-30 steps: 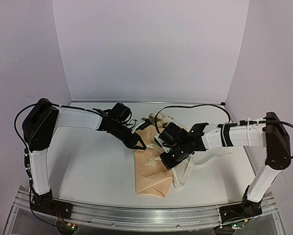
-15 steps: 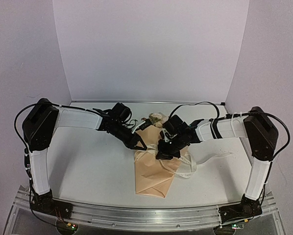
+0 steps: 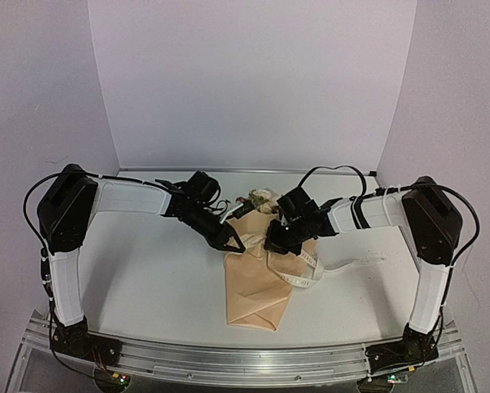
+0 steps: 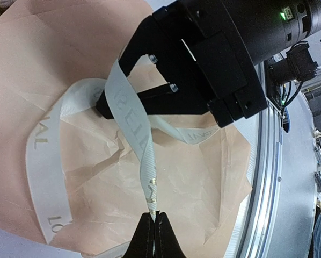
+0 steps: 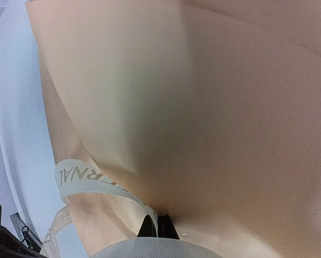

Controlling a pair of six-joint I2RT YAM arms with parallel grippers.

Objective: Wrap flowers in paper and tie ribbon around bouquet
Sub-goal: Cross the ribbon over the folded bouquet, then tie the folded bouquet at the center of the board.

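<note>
The bouquet lies mid-table as a tan paper cone, with the flowers showing at its far end. The cream ribbon loops over the cone, and one tail trails right across the table. My left gripper is at the cone's left upper edge; in the left wrist view this gripper is shut on a twisted end of the ribbon. My right gripper sits on the cone beside it. In the right wrist view that gripper is shut on the ribbon, pressed against the paper.
The white table ends at a metal rail along the near edge. White walls stand close behind and to both sides. The right arm's black housing fills the top of the left wrist view, close to my left fingers.
The right arm has swung left and back, carrying the ribbon from the cone's right side onto its upper part next to the left gripper. The left arm has stayed put.
</note>
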